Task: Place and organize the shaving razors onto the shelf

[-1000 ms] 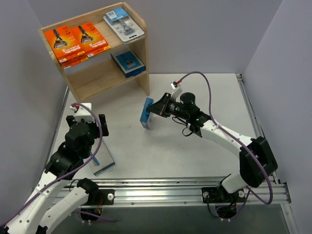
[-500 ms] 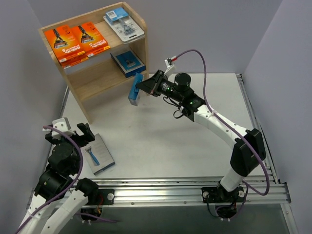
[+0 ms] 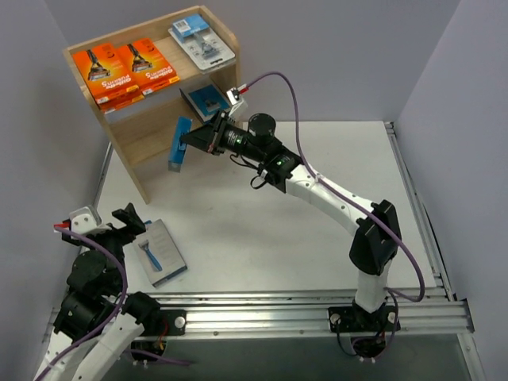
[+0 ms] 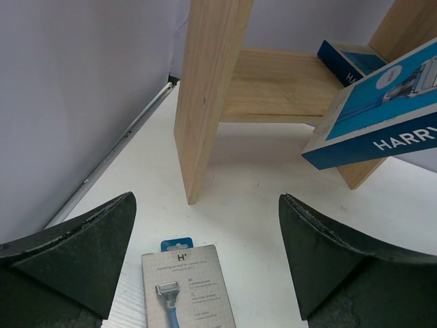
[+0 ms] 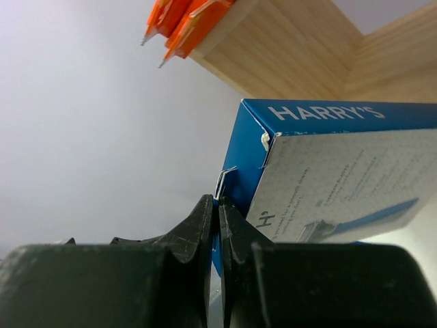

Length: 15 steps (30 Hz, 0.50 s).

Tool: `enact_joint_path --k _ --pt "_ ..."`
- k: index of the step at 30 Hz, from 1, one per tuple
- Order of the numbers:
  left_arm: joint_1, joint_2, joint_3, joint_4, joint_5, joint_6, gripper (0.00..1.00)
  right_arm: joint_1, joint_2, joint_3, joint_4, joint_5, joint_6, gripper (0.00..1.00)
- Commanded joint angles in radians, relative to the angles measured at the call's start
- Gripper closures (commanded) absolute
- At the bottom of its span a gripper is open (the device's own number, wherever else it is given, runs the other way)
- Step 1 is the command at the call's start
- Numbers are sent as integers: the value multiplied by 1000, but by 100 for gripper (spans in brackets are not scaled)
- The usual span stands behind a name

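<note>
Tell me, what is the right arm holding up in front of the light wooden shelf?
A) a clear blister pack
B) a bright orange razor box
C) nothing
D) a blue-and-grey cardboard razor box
D: the right arm's jaws are closed on the edge of the blue-and-grey cardboard razor box, in the air before the light wooden shelf; the bright orange razor boxes and clear blister pack lie on its top.

We see matt grained wood on the shelf [image 4: 205, 102], smooth printed cardboard on the blue razor box [image 4: 382, 130], a smooth white bench [image 3: 262, 230], and matt black plastic fingers [image 4: 75, 253] on the left tool [image 4: 206, 205].
</note>
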Motion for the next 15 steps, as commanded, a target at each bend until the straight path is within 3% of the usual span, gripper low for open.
enact_joint_path --k 1,15 --pt "5 -1 -4 54 0 18 6 25 26 115 100 -5 14 100" --pt "-11 4 -6 53 42 25 6 39 216 304 253 1 84 100"
